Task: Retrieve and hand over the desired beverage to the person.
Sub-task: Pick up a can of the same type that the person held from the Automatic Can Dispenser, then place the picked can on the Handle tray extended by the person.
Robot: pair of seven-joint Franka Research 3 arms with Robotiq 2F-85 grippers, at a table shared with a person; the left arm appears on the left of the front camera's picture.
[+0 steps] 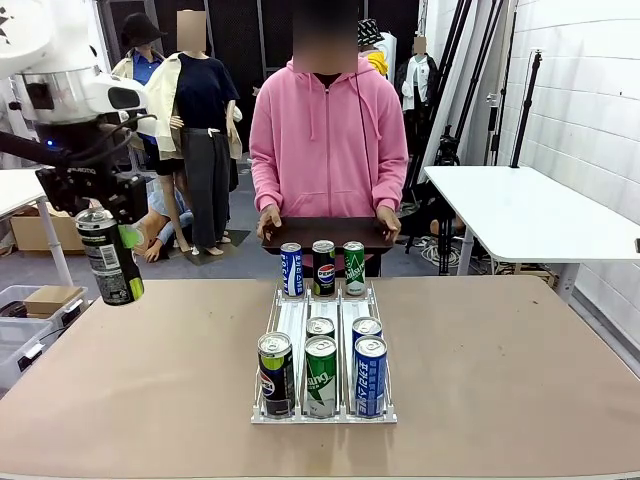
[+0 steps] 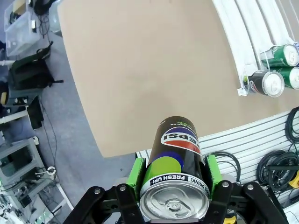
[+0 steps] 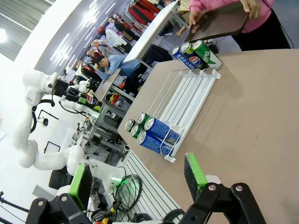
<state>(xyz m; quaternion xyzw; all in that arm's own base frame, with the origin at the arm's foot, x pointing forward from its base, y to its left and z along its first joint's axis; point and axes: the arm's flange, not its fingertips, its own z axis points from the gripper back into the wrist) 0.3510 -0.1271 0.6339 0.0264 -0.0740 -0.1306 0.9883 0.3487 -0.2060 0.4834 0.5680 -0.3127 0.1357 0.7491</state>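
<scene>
My left gripper point(image 1: 118, 240) is shut on a black Pepsi can point(image 1: 106, 262) and holds it high above the table's left edge. In the left wrist view the can point(image 2: 176, 151) sits between the green pads point(image 2: 137, 171), lid toward the camera. The person point(image 1: 325, 140) in a pink hoodie stands at the far side, both hands on a dark tray point(image 1: 328, 234). A clear rack point(image 1: 322, 412) in the middle holds several cans, three at its far end point(image 1: 323, 268) and more at the near end point(image 1: 320, 375). My right gripper point(image 3: 138, 179) is open over the table with nothing between its fingers.
A white table point(image 1: 520, 210) stands at the back right. Plastic bins point(image 1: 20, 325) sit on the floor to the left of the table. Cables point(image 2: 275, 163) lie below the table's near edge. The brown tabletop point(image 1: 500, 360) is bare on both sides of the rack.
</scene>
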